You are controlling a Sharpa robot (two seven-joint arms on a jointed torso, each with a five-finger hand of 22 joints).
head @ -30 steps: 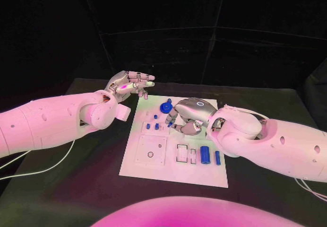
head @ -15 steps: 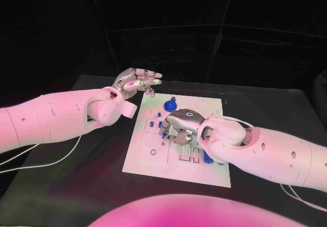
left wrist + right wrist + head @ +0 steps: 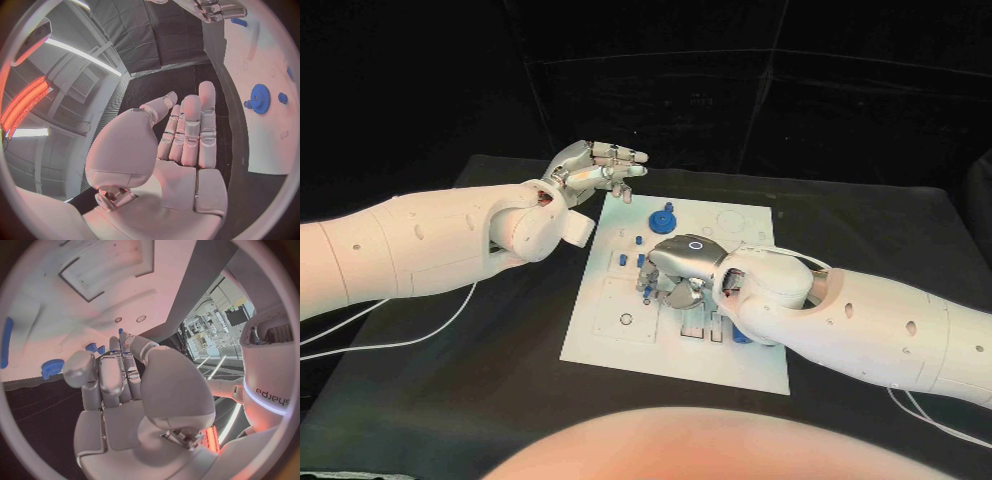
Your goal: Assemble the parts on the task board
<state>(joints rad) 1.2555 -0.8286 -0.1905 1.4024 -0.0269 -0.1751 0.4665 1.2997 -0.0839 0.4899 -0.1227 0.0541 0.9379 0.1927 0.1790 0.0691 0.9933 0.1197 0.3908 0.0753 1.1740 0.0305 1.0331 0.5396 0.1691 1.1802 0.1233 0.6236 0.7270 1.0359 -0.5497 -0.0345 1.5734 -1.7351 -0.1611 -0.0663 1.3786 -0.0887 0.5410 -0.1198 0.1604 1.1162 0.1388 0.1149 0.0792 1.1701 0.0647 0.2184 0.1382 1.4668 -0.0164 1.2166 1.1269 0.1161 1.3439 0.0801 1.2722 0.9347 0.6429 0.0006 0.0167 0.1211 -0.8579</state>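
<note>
Parts: small blue pegs (image 3: pixel 629 262) and a gear (image 3: pixel 664 223) on the white task board (image 3: pixel 646 345) in the middle of the desk (image 3: pixel 488 380). They look light, rigid and smooth, best pinched at the sides. Right hand (image 3: pixel 682 268) hovers over the pegs, fingers curled, contents unclear. Left hand (image 3: pixel 596 172) is raised beside the board, fingers straight, holding nothing.

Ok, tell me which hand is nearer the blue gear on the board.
The right hand: it hovers over the board just beside the blue gear. The left hand is raised past the task board's far corner, farther off.
</note>
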